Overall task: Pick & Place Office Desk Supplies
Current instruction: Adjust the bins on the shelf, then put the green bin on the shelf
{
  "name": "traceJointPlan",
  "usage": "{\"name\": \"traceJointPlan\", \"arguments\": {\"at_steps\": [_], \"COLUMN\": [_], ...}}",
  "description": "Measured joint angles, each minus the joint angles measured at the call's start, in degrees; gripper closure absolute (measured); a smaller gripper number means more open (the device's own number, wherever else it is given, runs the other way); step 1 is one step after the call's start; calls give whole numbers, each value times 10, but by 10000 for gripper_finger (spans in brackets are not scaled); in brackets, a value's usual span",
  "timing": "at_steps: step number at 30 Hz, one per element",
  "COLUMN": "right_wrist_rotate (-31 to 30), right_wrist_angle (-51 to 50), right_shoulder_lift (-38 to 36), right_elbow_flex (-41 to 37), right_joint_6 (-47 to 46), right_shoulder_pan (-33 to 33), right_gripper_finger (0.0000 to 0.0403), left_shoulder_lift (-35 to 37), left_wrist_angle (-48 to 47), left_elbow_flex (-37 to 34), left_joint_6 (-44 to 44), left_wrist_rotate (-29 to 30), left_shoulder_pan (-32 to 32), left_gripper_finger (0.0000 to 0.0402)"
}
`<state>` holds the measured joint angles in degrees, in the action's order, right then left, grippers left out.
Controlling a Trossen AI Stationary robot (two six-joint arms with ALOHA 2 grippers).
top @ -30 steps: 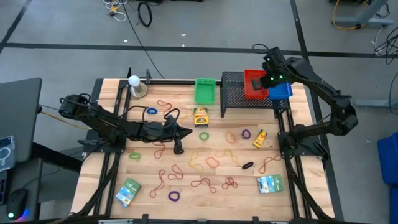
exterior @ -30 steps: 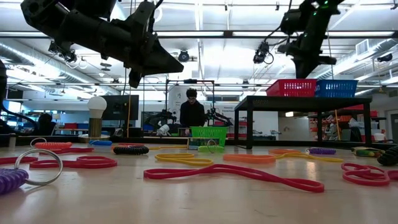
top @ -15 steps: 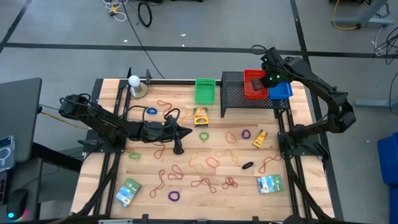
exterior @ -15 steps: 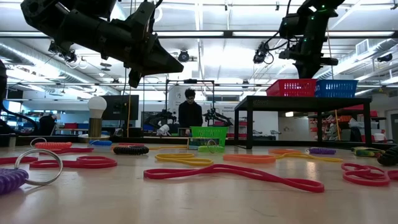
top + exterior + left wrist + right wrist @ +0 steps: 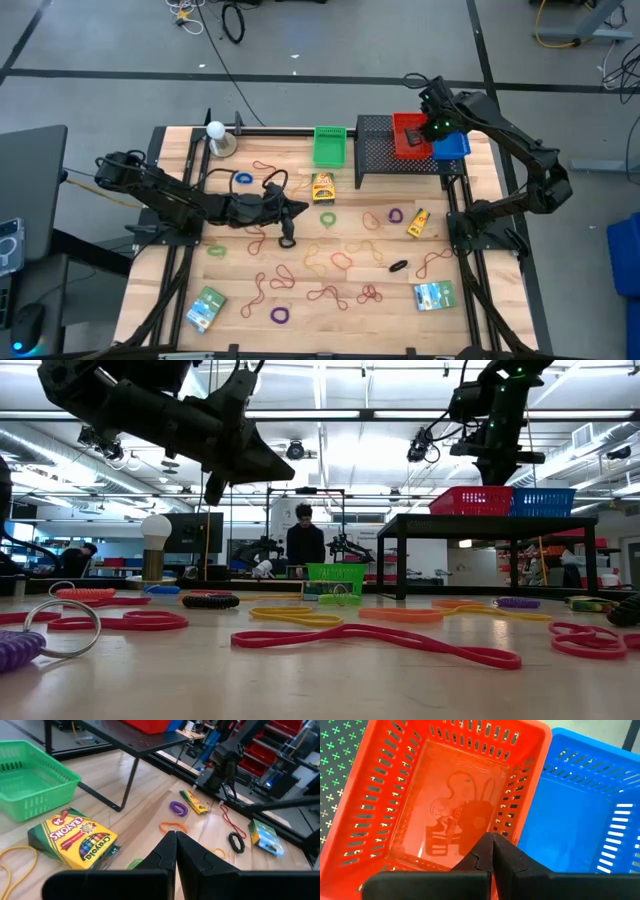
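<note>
Many rubber bands in red, orange, yellow, green and purple lie spread over the wooden table. A yellow crayon box lies flat beside a green basket. My left gripper hovers shut and empty above the table's middle, near the crayon box. My right gripper is shut and empty, pointing down over the red basket. That basket sits on a black rack, and its floor is empty.
A blue basket sits next to the red one on the black rack. A second yellow crayon box and green-blue packets lie on the table. A white ball on a round base stands far left. A person stands beyond the table.
My right gripper has tipped a little, from slanted to nearly upright, above the red basket. My left gripper has rolled slightly about its own axis and kept its place. Both stay shut.
</note>
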<state>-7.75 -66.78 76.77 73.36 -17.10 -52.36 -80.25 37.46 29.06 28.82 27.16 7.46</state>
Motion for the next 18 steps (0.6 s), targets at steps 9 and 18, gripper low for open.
{"name": "traceJointPlan", "arguments": {"at_steps": [9, 18], "right_wrist_rotate": [-2, -2], "right_wrist_angle": [0, 24], "right_shoulder_lift": [-20, -119], "right_elbow_flex": [24, 48], "right_joint_6": [-2, -40], "right_shoulder_pan": [15, 138], "right_gripper_finger": [396, 396], "left_shoulder_lift": [1, 1], "left_wrist_angle": [-5, -82], "left_elbow_flex": [0, 29], "left_joint_6": [84, 142], "left_wrist_rotate": [-2, -53], "left_shoulder_pan": [-55, -178], "left_gripper_finger": [391, 392]}}
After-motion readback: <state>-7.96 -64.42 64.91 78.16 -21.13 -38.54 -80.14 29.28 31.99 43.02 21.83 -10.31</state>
